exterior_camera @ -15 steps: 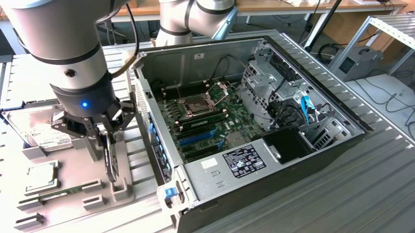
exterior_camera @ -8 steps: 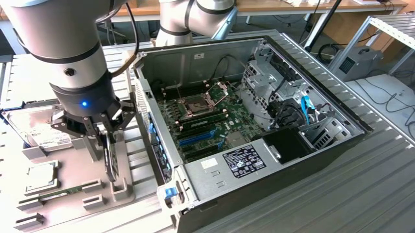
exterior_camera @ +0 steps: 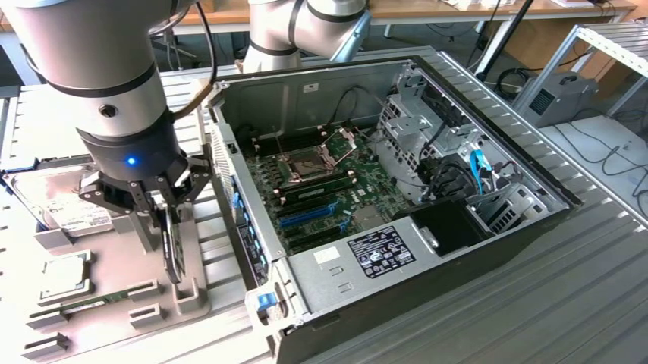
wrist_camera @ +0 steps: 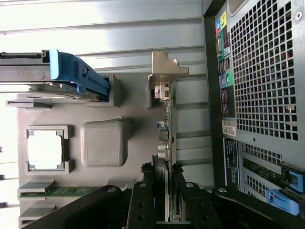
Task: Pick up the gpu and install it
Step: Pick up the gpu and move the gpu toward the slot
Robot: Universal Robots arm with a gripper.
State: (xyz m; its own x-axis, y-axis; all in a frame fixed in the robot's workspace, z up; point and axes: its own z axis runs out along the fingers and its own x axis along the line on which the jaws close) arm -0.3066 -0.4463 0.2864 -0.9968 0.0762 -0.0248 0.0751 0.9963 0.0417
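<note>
Pick-up stage, install not begun: the gpu (exterior_camera: 174,254) hangs on edge from the gripper above the grey holder (exterior_camera: 202,297) on the surface, just beside the open computer case (exterior_camera: 303,83) on the exterior view's left. The hand (exterior_camera: 162,226) is down over it, fingers (wrist_camera: 177,177) pinching the card's upper edge from both sides. The card looks lifted, and the slots on the motherboard (exterior_camera: 344,182) are unfilled.

power supply label (exterior_camera: 380,252), hard drive label (exterior_camera: 81,220), print illegible
</note>
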